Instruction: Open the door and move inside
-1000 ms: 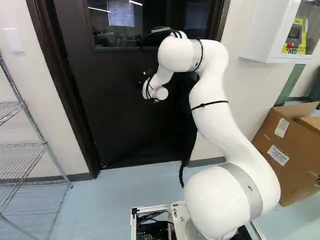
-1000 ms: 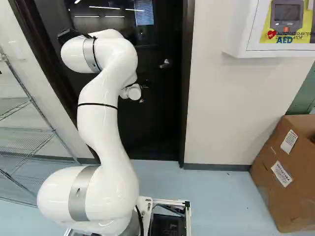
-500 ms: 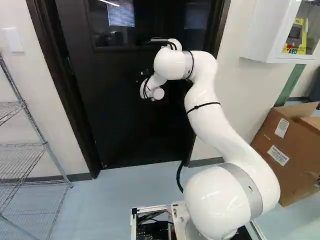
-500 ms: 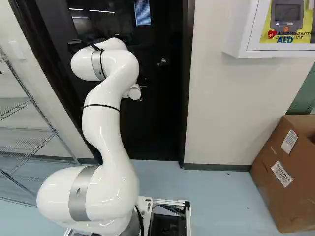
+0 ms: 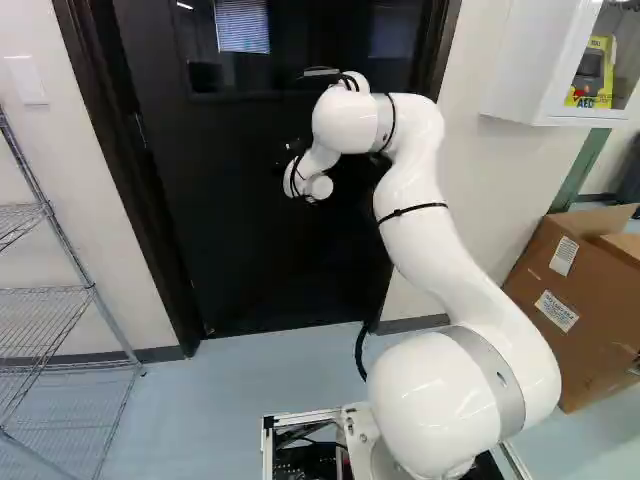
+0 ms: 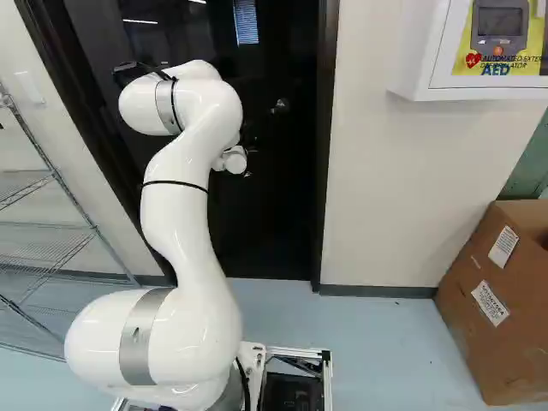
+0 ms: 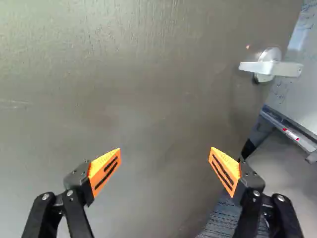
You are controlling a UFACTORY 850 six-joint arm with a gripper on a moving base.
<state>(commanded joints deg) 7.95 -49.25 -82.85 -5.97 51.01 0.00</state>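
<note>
The black door [image 5: 260, 230] stands ahead of the arm in the left base view. It looks ajar: in the wrist view a whiteboard shows past the edge beside its lever handle. My gripper [image 5: 291, 150] is a small dark shape against the door, its fingertips hidden there. Wide apart, the fingers of the gripper [image 7: 165, 148] face the door panel [image 7: 148, 94] in the wrist view with nothing between them. The silver lever handle [image 7: 270, 67] lies ahead and off to one side, clear of both fingers. In the right base view the handle [image 6: 280, 105] shows right of the arm.
Beyond the door edge are the whiteboard [image 7: 302, 84] and its stand. A wire shelf [image 5: 60, 290] is left of the dark frame [image 5: 125, 170]. Right of the doorway come wall [image 6: 394, 197], a white AED cabinet [image 6: 428, 51] and a cardboard box [image 6: 497, 291].
My arm's upper bend has lowered and reached further toward the door, then risen slightly. The handle has shifted a little left in the right base view as the door swings away. The base has stayed put.
</note>
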